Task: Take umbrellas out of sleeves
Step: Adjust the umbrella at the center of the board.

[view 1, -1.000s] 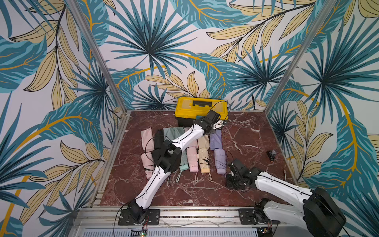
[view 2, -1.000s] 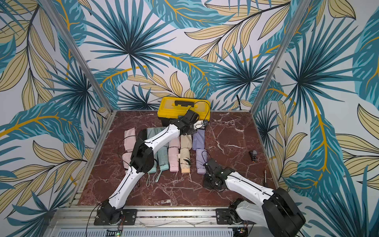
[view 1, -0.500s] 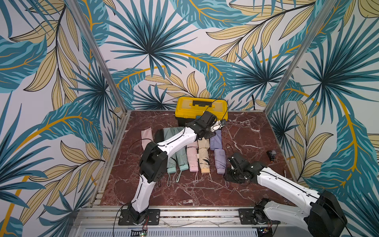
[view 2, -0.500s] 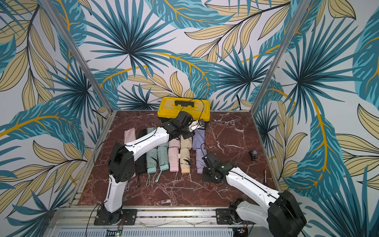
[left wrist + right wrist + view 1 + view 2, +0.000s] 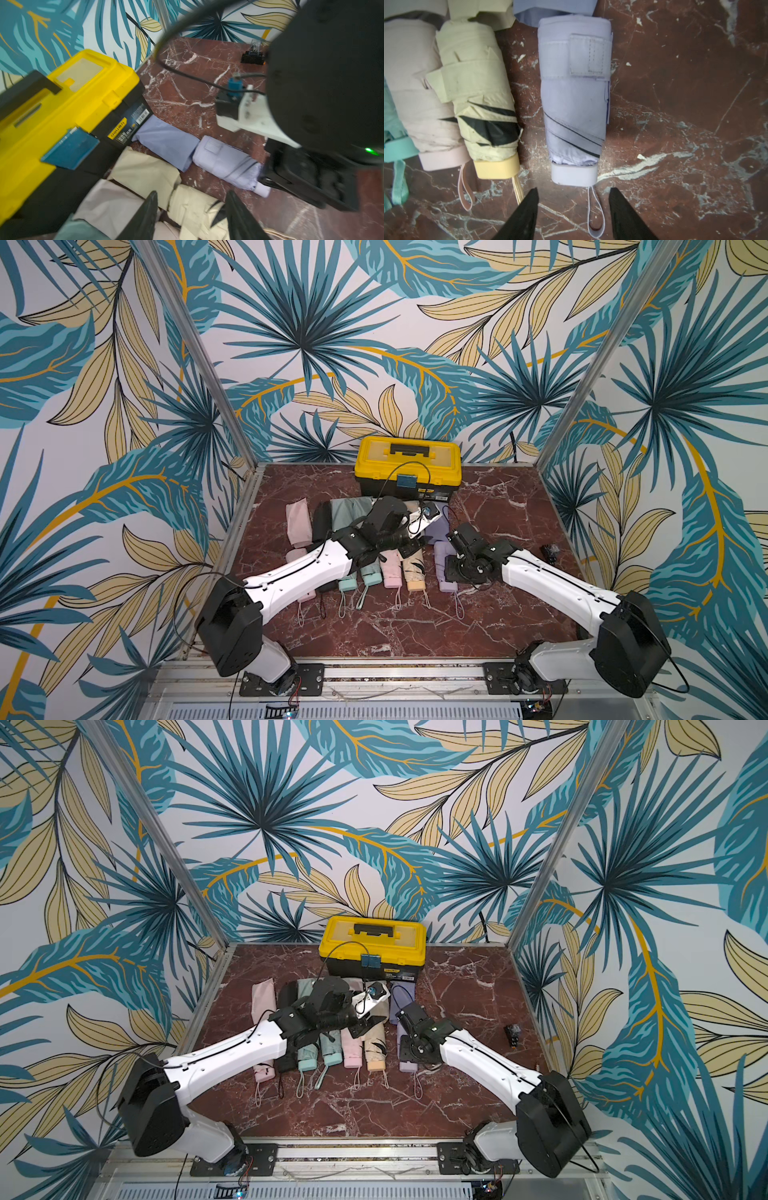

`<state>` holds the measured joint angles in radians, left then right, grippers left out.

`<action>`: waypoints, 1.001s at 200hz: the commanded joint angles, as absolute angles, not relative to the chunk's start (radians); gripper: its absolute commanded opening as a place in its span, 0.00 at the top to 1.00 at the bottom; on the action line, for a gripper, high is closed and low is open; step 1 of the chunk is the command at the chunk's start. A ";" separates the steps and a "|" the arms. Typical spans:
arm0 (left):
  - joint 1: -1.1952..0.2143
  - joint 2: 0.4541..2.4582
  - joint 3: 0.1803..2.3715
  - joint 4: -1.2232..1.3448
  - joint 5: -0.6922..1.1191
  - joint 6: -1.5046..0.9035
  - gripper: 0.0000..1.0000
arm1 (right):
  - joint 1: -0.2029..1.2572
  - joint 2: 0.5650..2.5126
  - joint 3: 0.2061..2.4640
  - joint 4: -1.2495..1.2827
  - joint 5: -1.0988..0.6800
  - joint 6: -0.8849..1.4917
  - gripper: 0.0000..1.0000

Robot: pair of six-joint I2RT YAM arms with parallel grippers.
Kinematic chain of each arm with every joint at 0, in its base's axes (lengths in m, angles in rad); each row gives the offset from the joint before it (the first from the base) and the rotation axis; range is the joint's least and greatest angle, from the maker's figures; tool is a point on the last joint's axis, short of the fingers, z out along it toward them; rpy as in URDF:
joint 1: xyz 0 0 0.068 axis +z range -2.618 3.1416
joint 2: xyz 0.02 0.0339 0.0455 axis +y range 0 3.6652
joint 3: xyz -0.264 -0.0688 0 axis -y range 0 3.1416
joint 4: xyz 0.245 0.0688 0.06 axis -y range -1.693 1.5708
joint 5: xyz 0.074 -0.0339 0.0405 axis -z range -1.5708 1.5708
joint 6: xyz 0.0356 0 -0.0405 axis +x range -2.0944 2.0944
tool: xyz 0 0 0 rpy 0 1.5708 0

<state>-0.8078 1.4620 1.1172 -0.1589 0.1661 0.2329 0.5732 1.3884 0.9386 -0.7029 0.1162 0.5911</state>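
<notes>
Your right gripper point(image 5: 573, 189) stands open and empty over the wrist loop of the lilac umbrella point(image 5: 574, 104). Your left gripper point(image 5: 191, 194) is open too, holding nothing, above the beige umbrella point(image 5: 193, 205). The lilac sleeve point(image 5: 166, 141) lies flat between its umbrella and the toolbox point(image 5: 62, 99).

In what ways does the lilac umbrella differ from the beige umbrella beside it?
The lilac umbrella is wrapped neatly, its strap fastened flat; the beige umbrella is rolled loosely, with black lining showing. The lilac umbrella lies apart from the other umbrellas; the beige umbrella presses against a pink umbrella. Both lie flat, with matching handles and wrist loops at the same end.
</notes>
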 commanded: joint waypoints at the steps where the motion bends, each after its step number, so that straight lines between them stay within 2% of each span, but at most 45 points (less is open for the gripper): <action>1: -0.827 1.351 1.013 -0.047 0.218 0.103 0.46 | 0.546 1.434 0.970 -0.690 0.156 0.552 0.36; 17: -0.845 1.283 0.942 -0.047 0.195 0.086 0.46 | 0.519 1.477 0.989 -0.669 0.157 0.532 0.31; 80: -0.848 1.051 0.744 -0.016 0.158 0.042 0.42 | 0.406 1.637 1.039 -0.561 0.039 0.448 0.31; 132: -0.848 1.070 0.724 -0.017 0.153 0.082 0.42 | 0.404 1.701 1.045 -0.498 -0.053 0.420 0.36; 200: -0.848 1.094 0.715 -0.005 0.158 0.078 0.44 | 0.418 1.700 1.012 -0.516 -0.025 0.369 0.44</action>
<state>-0.8486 1.0908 0.7292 -0.0338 0.1616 0.0708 0.4038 1.6859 1.0370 -0.4965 -0.0383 0.4095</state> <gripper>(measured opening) 0.566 0.559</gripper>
